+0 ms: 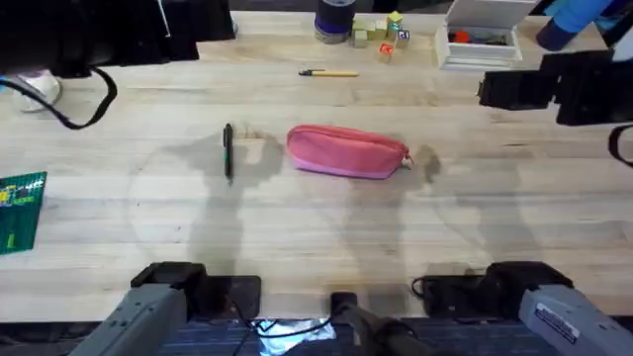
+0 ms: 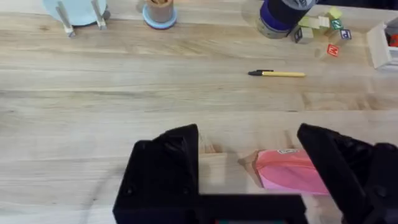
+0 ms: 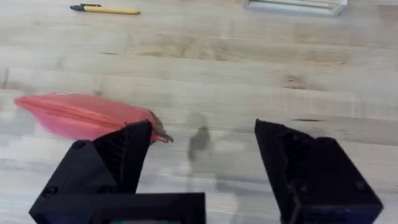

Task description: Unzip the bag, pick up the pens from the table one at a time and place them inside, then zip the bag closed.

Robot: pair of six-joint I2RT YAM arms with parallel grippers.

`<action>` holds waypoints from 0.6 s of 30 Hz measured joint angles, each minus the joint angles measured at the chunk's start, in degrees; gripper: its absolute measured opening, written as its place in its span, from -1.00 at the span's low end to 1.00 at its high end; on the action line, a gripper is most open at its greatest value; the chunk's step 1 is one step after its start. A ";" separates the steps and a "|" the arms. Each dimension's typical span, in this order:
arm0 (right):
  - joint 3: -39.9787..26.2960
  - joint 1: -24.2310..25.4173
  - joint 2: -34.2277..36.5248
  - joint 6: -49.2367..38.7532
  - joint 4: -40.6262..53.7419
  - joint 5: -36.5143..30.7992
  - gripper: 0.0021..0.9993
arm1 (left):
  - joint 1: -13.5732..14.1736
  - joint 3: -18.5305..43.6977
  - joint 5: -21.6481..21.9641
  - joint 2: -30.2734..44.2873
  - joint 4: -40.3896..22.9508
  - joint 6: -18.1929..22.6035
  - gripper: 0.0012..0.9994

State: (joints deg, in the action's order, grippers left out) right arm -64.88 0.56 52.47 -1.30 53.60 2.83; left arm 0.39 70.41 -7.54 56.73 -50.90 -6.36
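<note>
Green booklet (image 1: 20, 210): flat at the far left edge of the table (image 1: 297, 237), well apart from everything else.

My left arm: stretched out from its base at the lower left of the overhead view, its gripper raised over the far left of the table. My left gripper (image 2: 249, 168) hangs open and empty, its two black fingers (image 2: 165, 168) spread wide above bare wood, one end of the bag seen between them farther off.

Dark pen (image 1: 228, 150): lying on the table, left of the bag and near it, not touching, its length pointing away from me.

Bag (image 1: 348, 151): pink pouch lying flat near the middle of the table, long side running left to right, a small pull tab at its right end. I cannot tell whether the zip is open.

Yellow pen (image 1: 329, 72): black tip at its left, lying crosswise farther back on the table, well apart from the bag.

Toy blocks (image 1: 381, 32): small cluster at the back edge, beside a dark round container (image 1: 334, 18).

White box (image 1: 480, 38): at the back right.

My right arm: reaching forward from its base at the lower right, its gripper raised at the back right. My right gripper (image 3: 202, 168) is open and empty, fingers (image 3: 298, 168) wide apart, the bag's tab end just beyond one of them.
</note>
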 joint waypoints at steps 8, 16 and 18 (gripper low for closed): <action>-0.02 0.00 0.00 0.00 0.03 0.00 0.99 | 0.00 0.24 -10.18 0.00 -3.61 14.96 0.99; -0.02 0.00 0.00 0.00 0.03 0.00 0.99 | 0.06 0.26 -23.61 0.00 -9.35 42.89 0.98; -0.02 0.00 -0.01 0.00 0.03 0.00 0.99 | 0.06 0.26 -24.70 0.00 -9.35 46.92 0.99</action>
State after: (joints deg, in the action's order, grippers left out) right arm -64.90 0.56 52.45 -1.30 53.63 2.83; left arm 0.45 70.67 -32.24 56.73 -60.25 40.56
